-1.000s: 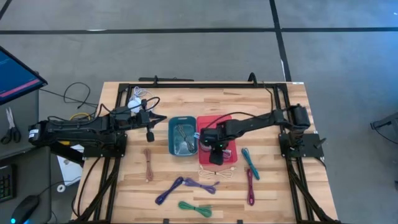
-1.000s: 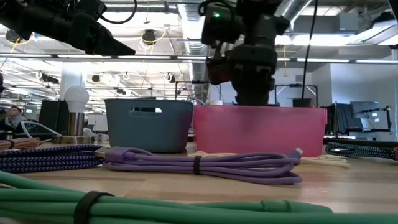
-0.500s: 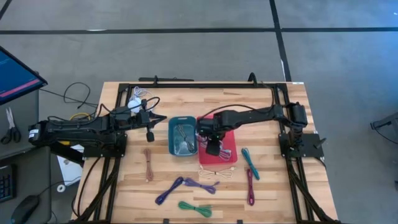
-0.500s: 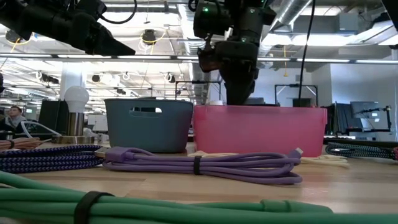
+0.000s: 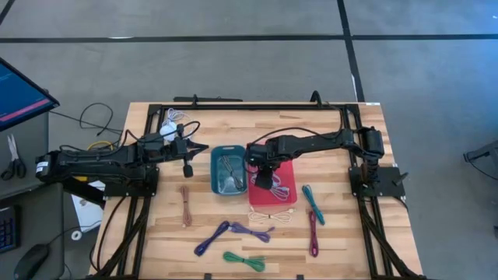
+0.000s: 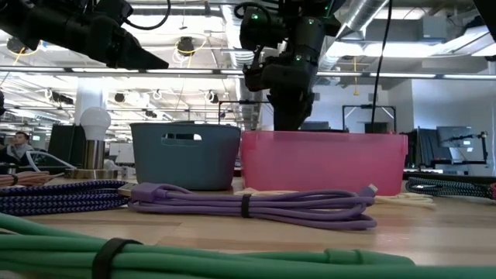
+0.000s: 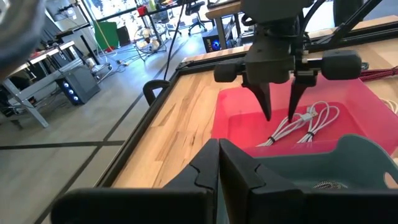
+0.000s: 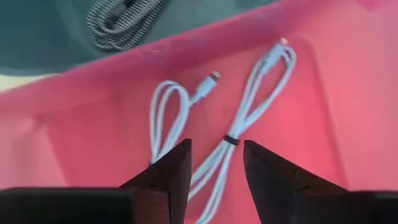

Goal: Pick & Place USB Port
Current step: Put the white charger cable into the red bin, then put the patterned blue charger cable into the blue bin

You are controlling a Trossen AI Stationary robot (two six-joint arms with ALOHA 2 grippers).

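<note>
**White cable in the red bin, right gripper rising above it**

We find the task's thing, a white USB cable, lying loose on the floor of the red bin, which stands touching the teal bin near the middle of the table. It is bundled into long loops cinched by a dark tie at about mid-length, with a second tied white cable lying to one side.

We judge it light and limp: it will sag and swing when lifted, and the smooth jacket may slip through a shallow pinch. Single strands would slide out or unspool. The best hold, in our view, is across the bundle at or just beside the tie, where all strands are packed together and the weight balances on both sides. The connector ends look small and are better left alone.

Our right gripper hangs over the red bin with its fingers pointing down and parted, holding nothing. In the right wrist view the tied bundle runs between the two fingertips, below them and not touched. The tie sits slightly ahead of the tips, and the gripper is rising away from it.

Our left gripper waits above the table beside the teal bin, its fingers pressed together and empty.
</note>
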